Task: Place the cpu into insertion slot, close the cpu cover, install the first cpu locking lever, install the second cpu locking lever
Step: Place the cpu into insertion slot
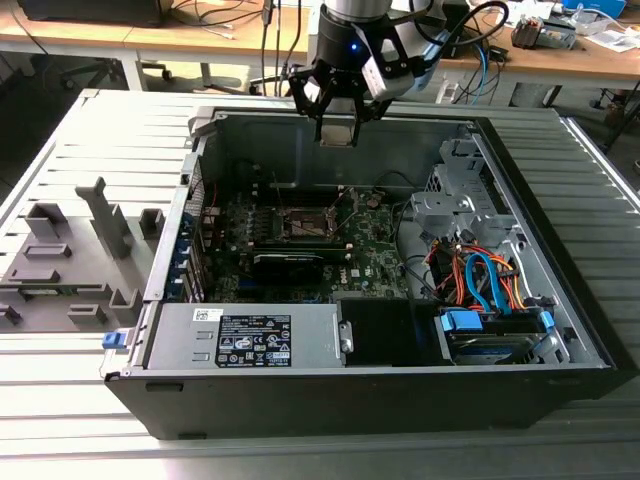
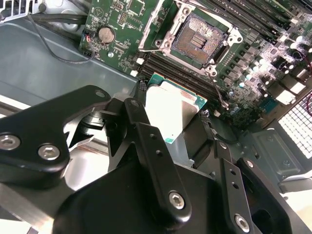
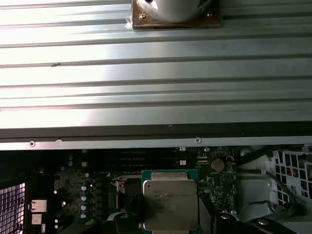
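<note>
While arm (image 1: 350,35) hangs over case (image 1: 300,390), fingers (image 2: 146,141) pinch cpu (image 2: 170,114) above open insertion slot (image 2: 197,39).

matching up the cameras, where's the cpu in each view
exterior view: cpu held high, seen against the case back wall, above the green circuit board.
second wrist view: cpu gripped between the fingers, with the open insertion slot beyond it.
first wrist view: cpu in front of the board.
shared landmark: the green circuit board.
</note>
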You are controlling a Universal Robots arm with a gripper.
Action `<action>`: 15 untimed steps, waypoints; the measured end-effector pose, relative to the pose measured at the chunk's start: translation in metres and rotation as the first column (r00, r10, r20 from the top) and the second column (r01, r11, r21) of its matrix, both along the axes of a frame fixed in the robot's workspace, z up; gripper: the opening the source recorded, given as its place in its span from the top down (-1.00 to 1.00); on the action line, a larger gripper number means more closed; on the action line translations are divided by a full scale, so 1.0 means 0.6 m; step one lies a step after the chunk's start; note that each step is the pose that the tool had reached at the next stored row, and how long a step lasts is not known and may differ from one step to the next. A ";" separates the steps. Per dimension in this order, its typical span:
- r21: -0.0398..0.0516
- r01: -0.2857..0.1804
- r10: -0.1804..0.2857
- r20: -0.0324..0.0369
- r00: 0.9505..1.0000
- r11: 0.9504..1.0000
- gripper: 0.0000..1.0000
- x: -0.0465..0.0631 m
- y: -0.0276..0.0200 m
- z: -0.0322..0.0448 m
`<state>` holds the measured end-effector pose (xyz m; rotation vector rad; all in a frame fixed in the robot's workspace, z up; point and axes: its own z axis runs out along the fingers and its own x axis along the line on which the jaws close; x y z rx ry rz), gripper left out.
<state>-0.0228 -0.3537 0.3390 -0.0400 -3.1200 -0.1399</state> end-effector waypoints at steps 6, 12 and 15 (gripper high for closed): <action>0.000 0.000 0.000 0.000 1.000 1.000 -0.08 0.000 -0.0005 -0.003; 0.000 0.000 0.000 0.000 1.000 1.000 -0.08 0.000 -0.0009 -0.005; 0.000 0.000 0.000 0.000 1.000 1.000 -0.08 0.000 -0.0010 -0.006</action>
